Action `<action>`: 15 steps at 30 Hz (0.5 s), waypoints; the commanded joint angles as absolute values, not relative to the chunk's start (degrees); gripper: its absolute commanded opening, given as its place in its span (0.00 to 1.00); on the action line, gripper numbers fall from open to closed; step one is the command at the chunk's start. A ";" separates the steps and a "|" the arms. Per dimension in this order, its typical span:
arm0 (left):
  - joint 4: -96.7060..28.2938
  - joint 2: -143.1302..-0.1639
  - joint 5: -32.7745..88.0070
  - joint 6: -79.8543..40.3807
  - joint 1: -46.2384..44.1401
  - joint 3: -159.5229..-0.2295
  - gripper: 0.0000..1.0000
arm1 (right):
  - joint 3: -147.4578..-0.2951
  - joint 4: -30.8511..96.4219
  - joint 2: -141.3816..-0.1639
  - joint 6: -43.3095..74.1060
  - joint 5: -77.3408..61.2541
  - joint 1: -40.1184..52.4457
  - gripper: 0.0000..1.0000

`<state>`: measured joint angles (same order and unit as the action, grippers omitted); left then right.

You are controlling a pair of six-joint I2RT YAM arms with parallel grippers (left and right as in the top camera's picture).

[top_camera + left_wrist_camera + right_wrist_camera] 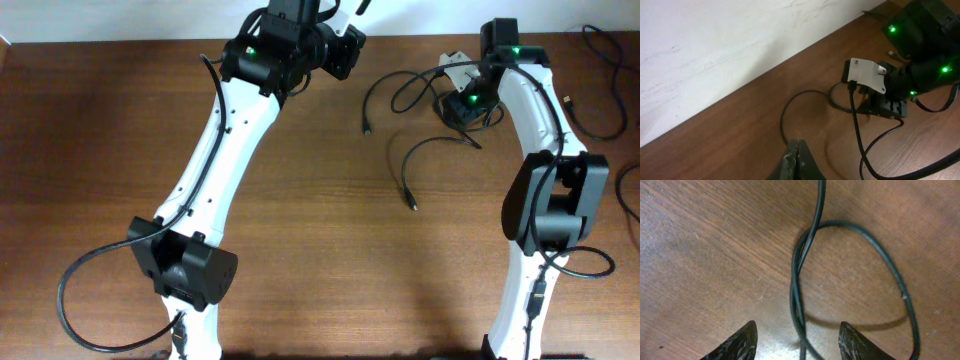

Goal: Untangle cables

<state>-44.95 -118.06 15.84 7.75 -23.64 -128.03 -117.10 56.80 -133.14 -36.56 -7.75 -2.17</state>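
Note:
The cables (405, 95) are thin black cords that loop at the back of the table between the two arms. Two loose plug ends lie toward the middle (368, 128) (412, 205). My right gripper (462, 100) is open and low over the tangle. In the right wrist view its fingers (800, 340) straddle a doubled cable strand (796, 300) that closes into a loop on the wood. My left gripper (345, 48) is shut (797, 150) and sits left of the cables. One cable curve (784, 117) runs down behind its tips, and I see nothing held.
The white wall (715, 45) runs along the table's back edge, close to the left gripper. More black cords (600, 90) lie at the far right edge. The arm bases stand at the front left (185, 270) and front right (550, 210).

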 commanded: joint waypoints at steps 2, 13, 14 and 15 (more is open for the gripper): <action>-45.15 -117.38 16.23 9.19 -23.35 -128.31 0.00 | -116.90 56.18 -135.35 -39.00 -8.58 -2.09 0.51; -46.46 -117.38 16.03 10.02 -23.35 -128.29 0.00 | -116.42 55.81 -139.06 -39.00 -11.94 -1.43 0.51; -46.48 -117.38 16.03 10.04 -23.35 -128.29 0.00 | -116.42 55.66 -139.17 -39.03 -11.90 -1.34 0.51; -46.59 -117.38 16.05 10.26 -23.35 -128.29 0.00 | -116.42 55.44 -139.26 -39.03 -11.88 -1.13 0.51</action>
<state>-46.33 -118.06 15.84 9.10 -23.64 -128.03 -116.86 55.92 -138.19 -38.63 -10.44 -1.98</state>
